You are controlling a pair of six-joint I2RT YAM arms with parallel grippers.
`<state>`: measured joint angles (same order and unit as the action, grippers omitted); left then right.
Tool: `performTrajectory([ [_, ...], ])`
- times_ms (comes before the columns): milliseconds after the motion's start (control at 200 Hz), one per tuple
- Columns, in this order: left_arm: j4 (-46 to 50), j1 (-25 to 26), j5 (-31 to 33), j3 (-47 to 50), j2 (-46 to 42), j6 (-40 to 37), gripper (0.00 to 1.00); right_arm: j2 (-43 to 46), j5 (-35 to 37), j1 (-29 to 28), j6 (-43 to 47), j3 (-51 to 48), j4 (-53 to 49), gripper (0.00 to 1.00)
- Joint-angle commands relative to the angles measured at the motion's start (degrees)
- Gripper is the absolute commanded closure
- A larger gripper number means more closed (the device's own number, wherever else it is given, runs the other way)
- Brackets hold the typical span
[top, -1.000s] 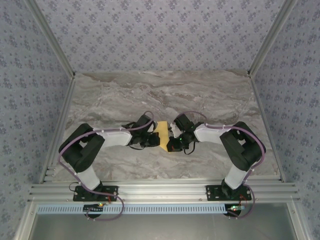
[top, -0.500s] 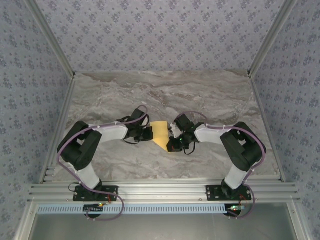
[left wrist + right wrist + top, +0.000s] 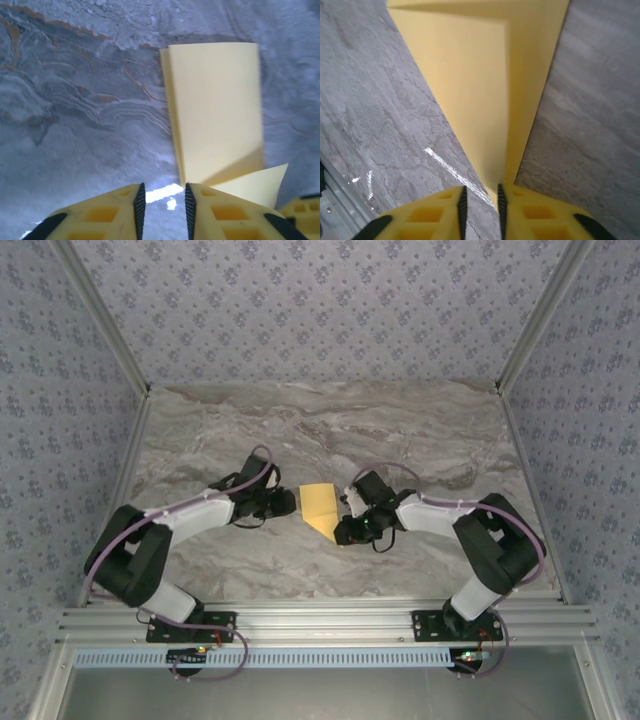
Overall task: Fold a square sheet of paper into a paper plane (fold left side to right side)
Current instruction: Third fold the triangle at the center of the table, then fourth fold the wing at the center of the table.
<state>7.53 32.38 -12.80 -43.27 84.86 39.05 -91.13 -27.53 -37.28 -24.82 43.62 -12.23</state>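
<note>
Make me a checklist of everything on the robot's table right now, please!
Surface: grey marbled table, bare around the work.
Job's things: square sheet of paper, yellow, already folded into layers, lying between the two grippers; one flap near the left gripper lifts a little.
Clutter: nothing seen.
Grippers: left gripper slightly open, holding nothing, just short of the paper's corner. Right gripper slightly open, with the paper's pointed corner reaching its fingertips.
Cables: purple cables loop along both arms, off the paper.
Surroundings: patterned walls on three sides; metal rails at the near edge carry the arm bases.
</note>
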Motion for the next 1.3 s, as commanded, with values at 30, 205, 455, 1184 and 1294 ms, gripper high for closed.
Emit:
performTrajectory([
  [30, -8.9, 0.8, -4.9, 5.3, -4.0, 8.8, 0.61, 4.2, 3.0, 1.6, 3.7, 0.2, 1.9, 0.60],
  [205, -15.0, 2.1, -8.0, 7.1, -2.6, 13.2, 0.51, 2.4, 1.8, 2.8, 6.8, 3.0, 3.0, 0.50],
  [455, -15.3, 3.5, -8.1, 5.0, 1.1, 14.0, 0.48, -4.1, -0.7, 3.5, 10.1, 7.6, 3.8, 0.48],
  [1184, -14.2, 6.2, -8.0, 0.3, 5.4, 14.0, 0.37, -5.9, 0.5, 5.6, 10.2, 8.8, 2.6, 0.89],
  [1294, -14.0, 6.6, -8.0, -1.0, 6.8, 14.0, 0.39, -6.4, 0.3, 5.6, 10.2, 8.8, 2.6, 0.89],
])
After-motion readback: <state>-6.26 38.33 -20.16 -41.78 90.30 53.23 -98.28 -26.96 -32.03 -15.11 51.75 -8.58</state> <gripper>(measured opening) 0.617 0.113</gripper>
